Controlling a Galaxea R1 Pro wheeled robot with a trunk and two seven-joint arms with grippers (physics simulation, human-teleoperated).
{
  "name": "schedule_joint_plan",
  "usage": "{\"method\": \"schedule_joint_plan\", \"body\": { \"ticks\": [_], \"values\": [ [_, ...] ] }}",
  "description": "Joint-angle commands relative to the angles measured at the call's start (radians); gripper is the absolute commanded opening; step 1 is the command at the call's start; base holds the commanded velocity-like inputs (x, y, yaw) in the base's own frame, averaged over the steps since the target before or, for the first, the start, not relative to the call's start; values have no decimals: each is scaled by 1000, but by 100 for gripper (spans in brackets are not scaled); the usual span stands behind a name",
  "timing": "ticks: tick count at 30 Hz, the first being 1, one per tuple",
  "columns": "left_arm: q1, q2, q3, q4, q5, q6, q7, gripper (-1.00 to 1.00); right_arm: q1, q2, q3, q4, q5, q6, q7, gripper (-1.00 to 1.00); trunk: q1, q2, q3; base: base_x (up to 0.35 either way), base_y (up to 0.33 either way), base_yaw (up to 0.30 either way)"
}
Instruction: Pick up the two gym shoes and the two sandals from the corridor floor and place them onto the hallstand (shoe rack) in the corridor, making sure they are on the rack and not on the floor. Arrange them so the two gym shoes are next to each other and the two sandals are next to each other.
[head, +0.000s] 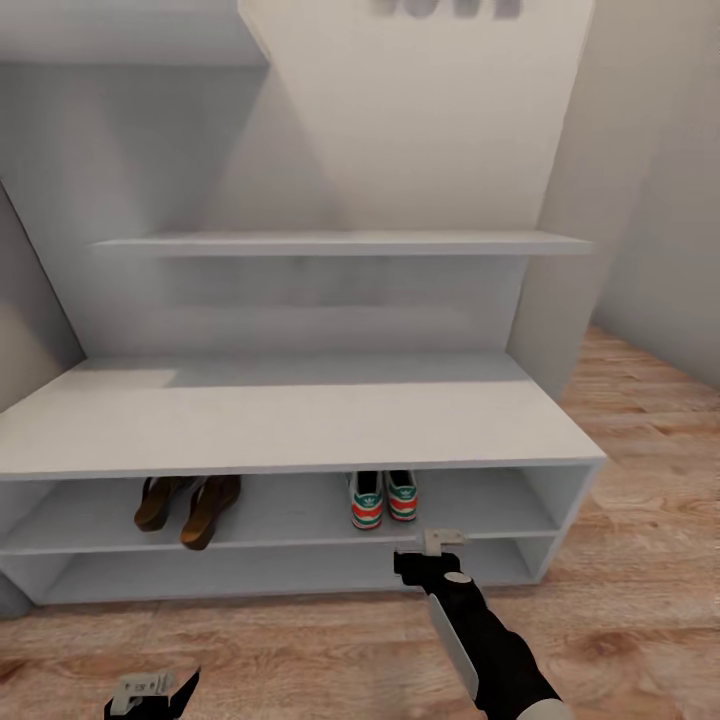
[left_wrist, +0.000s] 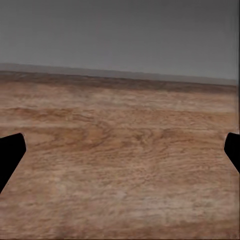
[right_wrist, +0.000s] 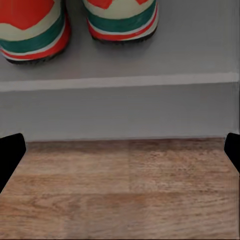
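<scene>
Head view, hallstand: the pale-grey hallstand (head: 290, 425) stands in front of me on the corridor floor (head: 640, 600), with a floating shelf (head: 340, 243) above its top.
Head view, sandals: both sandals (head: 188, 506) lie on the upper open shelf level, toward my left, side by side and close together.
Head view, gym shoes: the two gym shoes (head: 383, 499) sit on the same level, right of the middle, heels toward me, just beside each other and well apart from the sandals.
Head view, my right gripper: my right gripper (head: 432, 556) hangs just in front of the shelf edge, below the gym shoes, holding nothing.
Head view, my left gripper: my left gripper (head: 150, 690) is low over the floor, well apart from the rack; I cannot tell its opening from here.
Left wrist view, fingers: my fingertips (left_wrist: 10, 152) sit at the two edges, spread wide, with bare wood-grain floor (left_wrist: 120, 150) between them.
Right wrist view, fingers: my fingertips (right_wrist: 11, 152) are spread wide and hold nothing; floor (right_wrist: 120, 190) lies between them.
Right wrist view, gym shoes: the heels (right_wrist: 80, 25) rest on the shelf, behind its front edge (right_wrist: 120, 82).
</scene>
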Motion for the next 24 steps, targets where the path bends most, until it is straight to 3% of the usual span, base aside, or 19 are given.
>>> {"method": "schedule_joint_plan", "body": {
  "ticks": [1, 14, 16, 17, 24],
  "values": [
    [-1, 0, 3, 1, 8, 2, -10, 100, -1, -1, 3, -1, -11, 3, -9, 100, -1, 0, -1, -336, -5, 0],
    [-1, 0, 3, 1, 8, 2, -10, 100, -1, -5, 6, 5, -10, 2, -9, 100, -1, 0, -1, -319, -120, 0],
    [-1, 0, 3, 1, 8, 2, -10, 100, -1, -14, 7, 6, -10, 2, -9, 100, -1, 0, -1, -288, -196, 0],
    [-1, 0, 3, 1, 8, 2, -8, 100, 0, -45, 9, 20, -10, 1, -9, 100, -1, 0, -1, -284, -201, 0],
    [-1, 1, 5, 1, 11, 1, -5, 100, 1, -81, 9, 112, -11, -11, -7, 100, -1, 0, -1, -160, -112, 0]
  ]
}}
